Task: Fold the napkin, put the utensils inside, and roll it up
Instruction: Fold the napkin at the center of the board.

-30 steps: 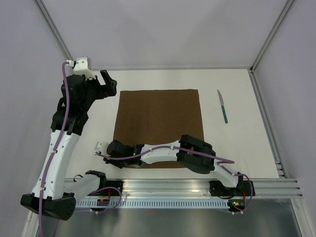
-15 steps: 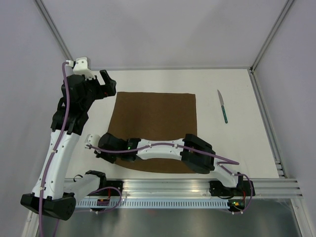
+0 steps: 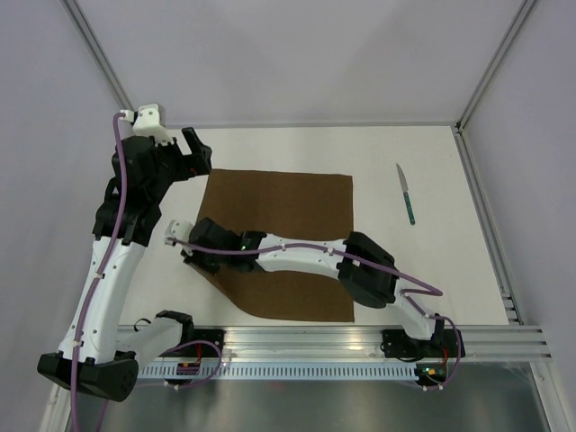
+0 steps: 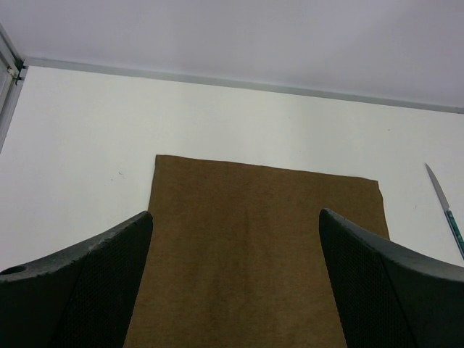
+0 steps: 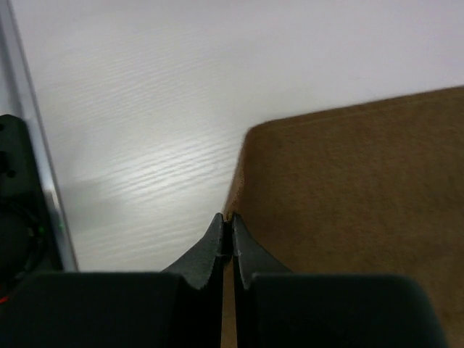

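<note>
The dark-brown napkin (image 3: 288,207) lies spread on the white table, and its near-left part is raised off the table. My right gripper (image 3: 200,255) is shut on the napkin at its near-left corner; in the right wrist view the gripper (image 5: 232,216) pinches the cloth (image 5: 362,188) just below a corner. My left gripper (image 3: 198,151) hangs open above the napkin's far-left corner, nothing between its fingers (image 4: 235,214), with the napkin (image 4: 261,239) below. The knife (image 3: 407,193), silver blade and teal handle, lies to the right of the napkin, also visible at the left wrist view's edge (image 4: 446,210).
The metal rail (image 3: 360,342) with both arm bases runs along the near edge. Frame posts and grey walls close in the table's far and side edges. The right arm's links (image 3: 306,256) stretch across the napkin's near half.
My right gripper has shut on the napkin at its near-left corner and moved left, then away from the rail, lifting the near-left part and shifting the cloth left. The left arm has stayed still.
</note>
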`<action>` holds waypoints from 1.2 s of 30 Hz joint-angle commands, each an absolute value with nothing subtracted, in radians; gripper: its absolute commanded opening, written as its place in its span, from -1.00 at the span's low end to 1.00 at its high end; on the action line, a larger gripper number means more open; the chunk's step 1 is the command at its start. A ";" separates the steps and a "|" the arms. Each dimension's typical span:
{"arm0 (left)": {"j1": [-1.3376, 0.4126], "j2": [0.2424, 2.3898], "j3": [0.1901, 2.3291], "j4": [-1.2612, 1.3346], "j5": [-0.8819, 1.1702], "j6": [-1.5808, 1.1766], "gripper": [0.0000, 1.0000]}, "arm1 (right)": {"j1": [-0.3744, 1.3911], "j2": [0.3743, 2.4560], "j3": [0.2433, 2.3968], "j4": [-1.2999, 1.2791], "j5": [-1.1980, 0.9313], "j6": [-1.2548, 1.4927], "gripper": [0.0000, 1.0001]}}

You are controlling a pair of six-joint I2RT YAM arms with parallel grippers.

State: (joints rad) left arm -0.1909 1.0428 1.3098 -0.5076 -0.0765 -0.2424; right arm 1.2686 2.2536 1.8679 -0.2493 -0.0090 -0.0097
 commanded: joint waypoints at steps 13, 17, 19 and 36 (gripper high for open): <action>-0.190 1.039 1.377 -0.453 -0.071 -0.241 0.99 | 0.924 2.000 1.655 -0.264 0.003 -0.141 -0.99; -0.189 1.037 1.382 -0.439 -0.063 -0.250 0.99 | 0.830 1.976 1.615 -0.245 0.005 -0.164 -0.99; -0.189 1.040 1.385 -0.433 -0.058 -0.255 0.99 | 0.793 1.973 1.603 -0.242 0.008 -0.175 -0.99; -0.190 1.062 1.391 -0.420 -0.044 -0.256 0.99 | 0.588 1.977 1.548 -0.226 0.025 -0.212 -0.99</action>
State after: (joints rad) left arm -0.1909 1.0569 1.3483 -0.4541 -0.0677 -0.2436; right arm 0.6106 2.0243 1.5578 -0.2474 0.0013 -0.1989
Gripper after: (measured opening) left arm 0.993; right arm 0.076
